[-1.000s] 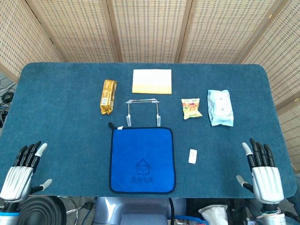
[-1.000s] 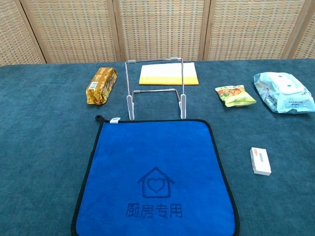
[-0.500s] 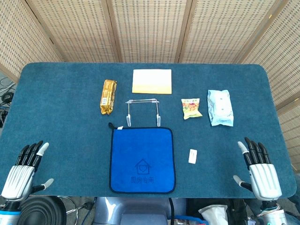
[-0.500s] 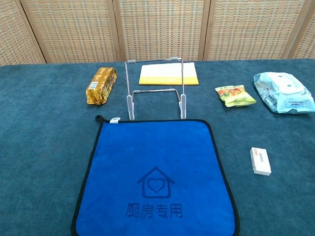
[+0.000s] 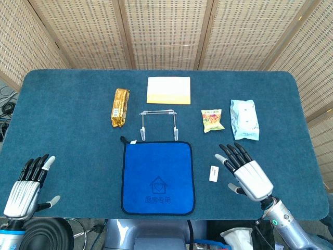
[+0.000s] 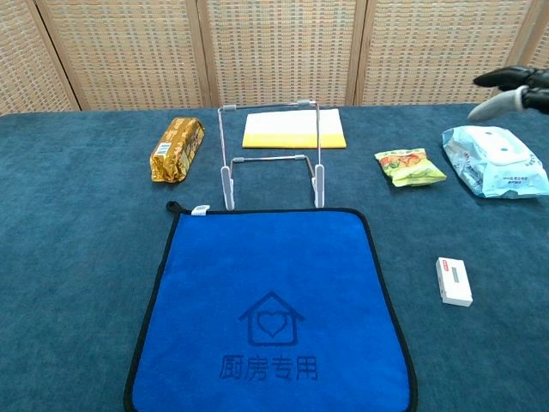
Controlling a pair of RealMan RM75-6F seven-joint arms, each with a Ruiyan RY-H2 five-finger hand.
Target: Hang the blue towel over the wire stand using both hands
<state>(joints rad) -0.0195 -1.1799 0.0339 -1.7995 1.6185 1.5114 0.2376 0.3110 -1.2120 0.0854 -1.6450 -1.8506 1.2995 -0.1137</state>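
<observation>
The blue towel (image 5: 157, 177) lies flat near the table's front edge, with a house print and a black border (image 6: 270, 313). Just behind it stands the wire stand (image 5: 158, 125), upright on its white feet (image 6: 270, 154). My right hand (image 5: 245, 172) hovers open, fingers spread, to the right of the towel and above a small white box; in the chest view only its fingertips (image 6: 515, 86) show at the upper right. My left hand (image 5: 27, 185) stays open at the front left corner, well away from the towel. Neither hand touches anything.
A small white box (image 5: 213, 173) lies right of the towel. Behind the stand is a yellow pad; to the stand's left is a gold snack bar (image 5: 120, 107), to its right a green snack bag (image 5: 212, 120) and a pale blue wipes pack (image 5: 244, 119). Wicker screens close the back.
My right hand has swung in leftward and forward from the front right corner toward the towel's right side. The left hand has barely shifted. Towel and stand have not moved.
</observation>
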